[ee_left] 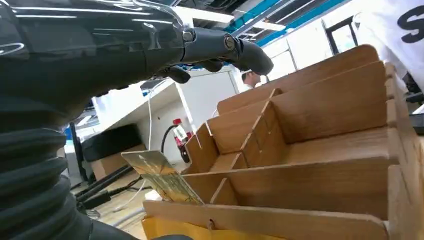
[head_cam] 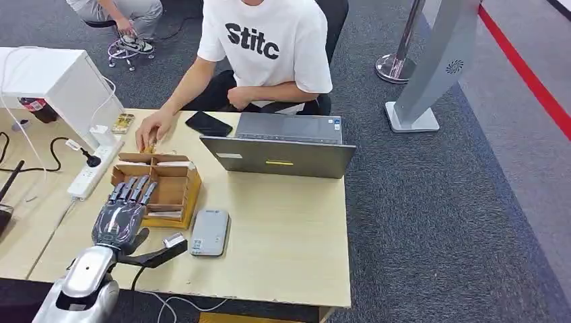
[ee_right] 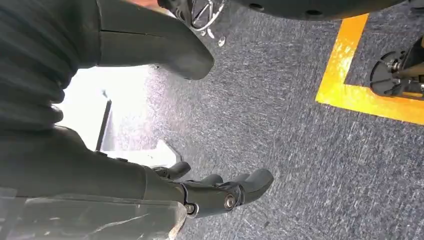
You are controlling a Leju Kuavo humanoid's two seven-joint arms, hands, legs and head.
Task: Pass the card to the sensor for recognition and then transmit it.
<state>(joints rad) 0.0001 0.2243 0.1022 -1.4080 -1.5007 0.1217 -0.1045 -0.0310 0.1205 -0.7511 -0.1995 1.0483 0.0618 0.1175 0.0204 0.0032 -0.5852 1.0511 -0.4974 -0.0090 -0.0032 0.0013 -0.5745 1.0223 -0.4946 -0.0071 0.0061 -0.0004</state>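
Observation:
My left hand (head_cam: 124,215) hovers over the near left part of a wooden divider box (head_cam: 168,192), fingers stretched out flat and apart and thumb pointing right, holding nothing. In the left wrist view a gold-green card (ee_left: 160,175) stands tilted in a near compartment of the box (ee_left: 320,150), below my fingers (ee_left: 240,50) and apart from them. A grey flat sensor (head_cam: 209,232) lies on the table just right of the box. My right hand (ee_right: 220,192) hangs over blue carpet, fingers loosely bent, holding nothing.
A person in a white T-shirt sits across the table (head_cam: 289,249), one hand (head_cam: 153,134) at the box's far edge. A grey laptop (head_cam: 279,145), a black phone (head_cam: 207,123), a power strip (head_cam: 94,169) and a white box (head_cam: 54,81) are nearby.

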